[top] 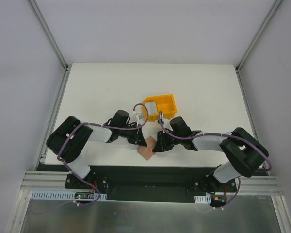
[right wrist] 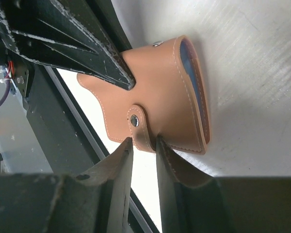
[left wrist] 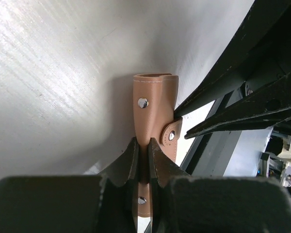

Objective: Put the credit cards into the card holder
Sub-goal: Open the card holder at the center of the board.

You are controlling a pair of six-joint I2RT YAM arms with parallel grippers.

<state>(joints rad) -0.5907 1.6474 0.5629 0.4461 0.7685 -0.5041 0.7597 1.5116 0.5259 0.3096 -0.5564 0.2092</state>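
Card holder lies at the near edge of the table, right between the two arms, its mouth curled open with a blue-grey strip showing inside. The left gripper is clamped hard on its leather edge. The right gripper has its tips either side of the tab clasp with a slim gap between them; whether it bites cannot be told. Just behind sits the yellow bin, with a pale credit card in it.
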